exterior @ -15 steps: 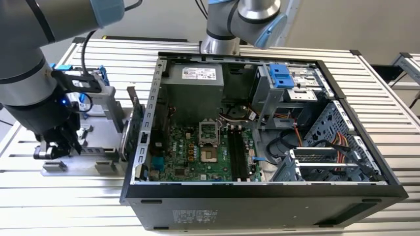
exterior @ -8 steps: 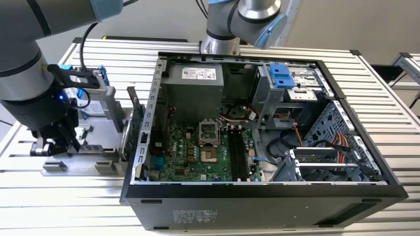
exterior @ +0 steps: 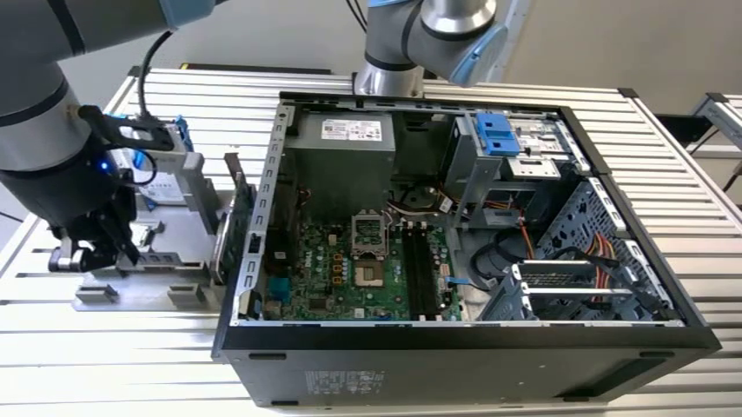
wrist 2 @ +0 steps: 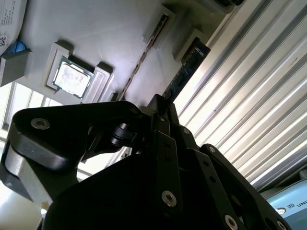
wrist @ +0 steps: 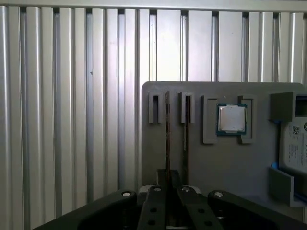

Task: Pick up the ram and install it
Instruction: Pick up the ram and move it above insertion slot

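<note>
Lying open on the ribbed metal table (exterior: 684, 165), the big computer case (exterior: 464, 365) is seen in the middle of the exterior view. The robot arm (exterior: 35, 130) is bent down on the exterior view's left, well apart from the case, over a flat grey holder (wrist: 230, 163). The gripper (wrist: 167, 176) is held low over that holder.

The ram (wrist: 167, 129) is held on its thin edge above the holder and has been lifted out of its slot. Its long side is lined up straight with the gripper and points away from it, so the ram is met along its length, not across it. The two fingers (wrist: 157, 201) look pressed close on the ram, with the thin strip pinched between them.

A second thin strip (wrist: 186, 132) is stood just beside it, between the ram and a small square chip (wrist: 232, 118). From the ram, the case is found toward the exterior view's right.
</note>
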Motion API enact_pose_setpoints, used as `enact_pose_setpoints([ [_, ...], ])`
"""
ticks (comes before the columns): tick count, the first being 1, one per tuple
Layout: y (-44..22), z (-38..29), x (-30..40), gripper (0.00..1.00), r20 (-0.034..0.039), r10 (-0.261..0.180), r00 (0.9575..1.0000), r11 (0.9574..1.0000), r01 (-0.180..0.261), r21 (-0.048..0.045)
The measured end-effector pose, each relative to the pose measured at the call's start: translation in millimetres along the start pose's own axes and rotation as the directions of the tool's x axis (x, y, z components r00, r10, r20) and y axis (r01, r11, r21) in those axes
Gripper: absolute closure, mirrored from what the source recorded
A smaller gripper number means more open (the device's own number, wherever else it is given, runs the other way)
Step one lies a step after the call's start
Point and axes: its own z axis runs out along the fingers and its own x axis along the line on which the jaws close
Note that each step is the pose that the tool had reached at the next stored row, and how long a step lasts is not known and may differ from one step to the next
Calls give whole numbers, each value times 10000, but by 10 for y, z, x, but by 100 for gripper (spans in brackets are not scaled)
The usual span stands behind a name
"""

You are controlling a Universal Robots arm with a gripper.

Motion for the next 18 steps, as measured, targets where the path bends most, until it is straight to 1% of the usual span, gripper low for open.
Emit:
enact_pose_setpoints([
  [10, 4, -107, -3, 100, 0, 2, 10000, 10000, -2, -1],
  [18, 6, -176, -5, 100, 0, 2, 10000, 10000, -2, 0],
])
